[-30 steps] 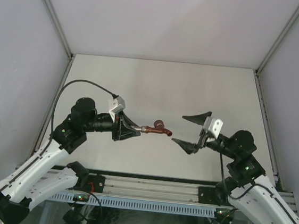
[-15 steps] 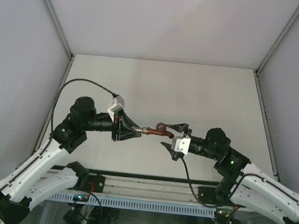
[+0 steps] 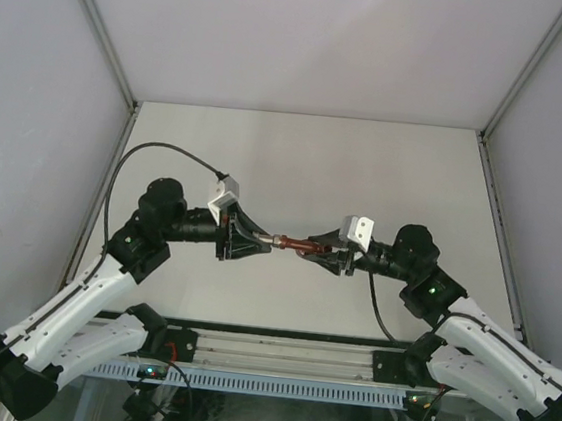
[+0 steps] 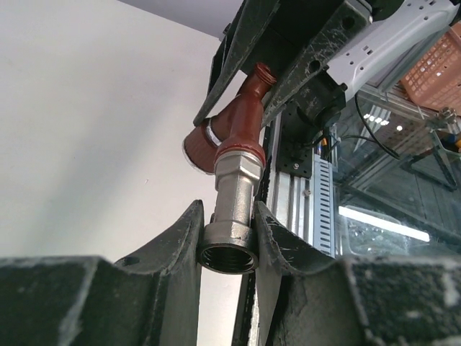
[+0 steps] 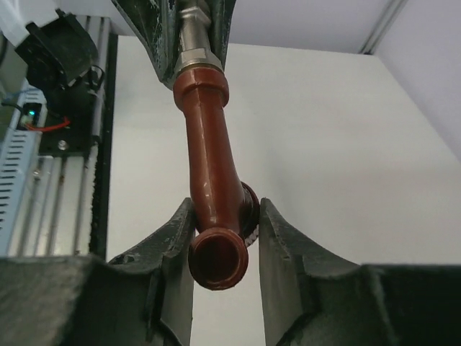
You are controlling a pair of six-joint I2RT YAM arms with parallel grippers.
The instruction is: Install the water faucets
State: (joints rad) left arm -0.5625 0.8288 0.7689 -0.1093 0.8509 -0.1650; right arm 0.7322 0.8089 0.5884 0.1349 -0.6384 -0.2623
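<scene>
A water faucet hangs above the table's middle: a red-brown angled tap body (image 3: 299, 244) joined end to end with a grey metal fitting (image 3: 280, 240). My left gripper (image 3: 264, 241) is shut on the fitting (image 4: 232, 216), whose threaded open end faces the left wrist camera. From the right, my right gripper (image 3: 309, 253) is shut on the tap body (image 5: 210, 162), one finger against the spout and the other against the side knob (image 5: 249, 209). In the left wrist view the right fingers (image 4: 248, 50) flank the tap body (image 4: 241, 119). The spout mouth (image 5: 218, 261) faces the right wrist camera.
The white table (image 3: 296, 162) is boxed in by pale walls with metal corner posts (image 3: 100, 36). A slotted aluminium rail (image 3: 276, 351) and the arm bases run along the near edge. A black cable (image 3: 156, 157) loops over the left arm.
The right arm swung left to the faucet and its wide-open jaws closed on the tap body. The left gripper kept hold of the fitting and barely moved.
</scene>
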